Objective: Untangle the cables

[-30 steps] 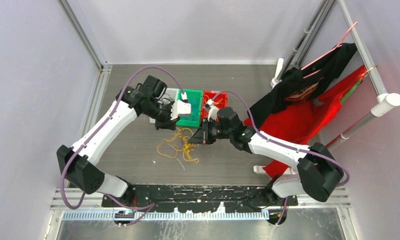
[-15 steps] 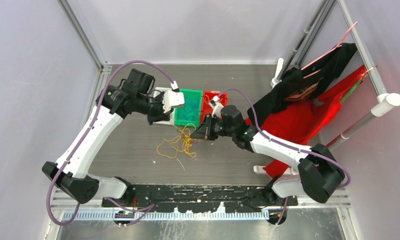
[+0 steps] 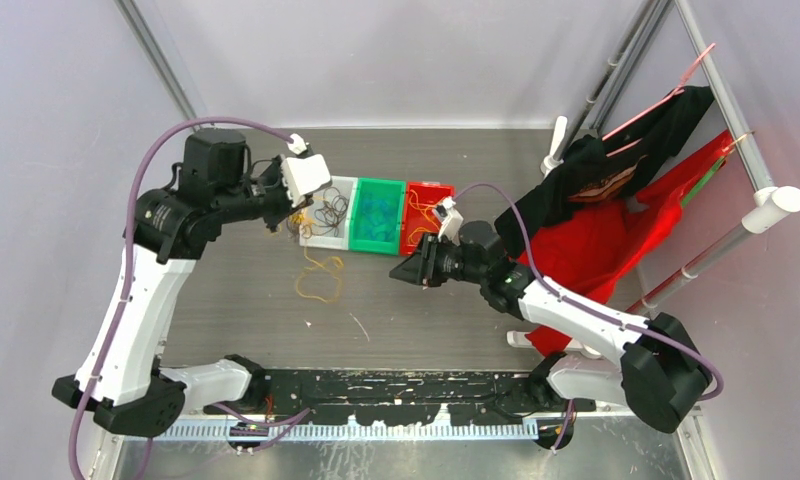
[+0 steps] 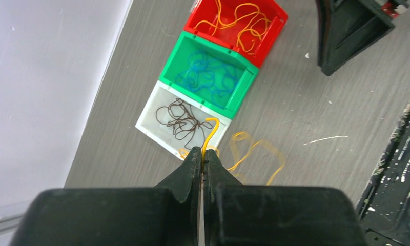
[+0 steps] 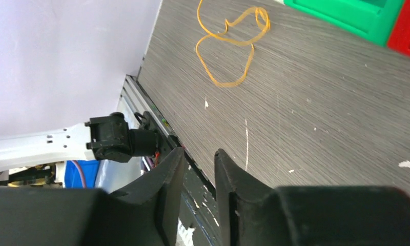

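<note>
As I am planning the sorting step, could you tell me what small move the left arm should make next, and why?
Probably keep the left gripper held up and shut for now, as its cable is still tangled. It is shut on a yellow-orange cable beside the white bin, which holds dark brown cables, while the red bin holds the other yellow-orange cables.

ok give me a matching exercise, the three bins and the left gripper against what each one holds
Column 1:
1 red bin
2 green bin
3 white bin
4 left gripper

Column 2:
a brown cables
b single yellow cable, pinched
c blue cables
d several yellow cables

Pairs: 1-d, 2-c, 3-a, 4-b
</note>
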Controlling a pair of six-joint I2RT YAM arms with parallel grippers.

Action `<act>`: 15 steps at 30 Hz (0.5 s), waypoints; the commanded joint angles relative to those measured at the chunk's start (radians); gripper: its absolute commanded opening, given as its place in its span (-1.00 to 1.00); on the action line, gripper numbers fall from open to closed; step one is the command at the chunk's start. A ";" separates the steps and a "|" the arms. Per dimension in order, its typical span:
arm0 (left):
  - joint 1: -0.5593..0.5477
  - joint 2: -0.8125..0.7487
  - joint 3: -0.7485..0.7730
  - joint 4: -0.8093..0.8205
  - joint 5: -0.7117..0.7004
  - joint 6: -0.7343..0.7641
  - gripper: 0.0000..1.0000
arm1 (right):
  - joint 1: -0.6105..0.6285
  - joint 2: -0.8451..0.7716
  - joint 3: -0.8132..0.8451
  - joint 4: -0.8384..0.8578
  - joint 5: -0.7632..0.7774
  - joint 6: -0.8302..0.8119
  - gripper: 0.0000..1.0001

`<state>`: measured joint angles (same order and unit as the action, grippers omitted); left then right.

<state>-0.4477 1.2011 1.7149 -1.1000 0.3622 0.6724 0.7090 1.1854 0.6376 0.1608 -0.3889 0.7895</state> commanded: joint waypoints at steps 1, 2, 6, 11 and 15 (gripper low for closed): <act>0.001 -0.042 -0.015 0.009 0.082 -0.050 -1.00 | -0.003 -0.031 0.044 0.104 0.020 -0.037 -0.26; 0.001 -0.048 -0.021 0.016 0.082 -0.052 -1.00 | -0.003 -0.023 0.049 0.123 0.014 -0.038 -0.21; 0.000 -0.057 -0.029 0.028 0.075 -0.077 -1.00 | 0.019 0.001 0.069 0.187 0.016 -0.088 0.05; 0.001 -0.077 -0.042 0.048 0.096 -0.112 -1.00 | 0.112 0.042 0.099 0.221 0.034 -0.197 0.15; 0.001 -0.083 -0.036 0.050 0.123 -0.132 -1.00 | 0.198 0.093 0.128 0.204 0.066 -0.263 0.17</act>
<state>-0.4477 1.1561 1.6676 -1.0992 0.4309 0.5819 0.8398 1.2423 0.7033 0.3046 -0.3588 0.6342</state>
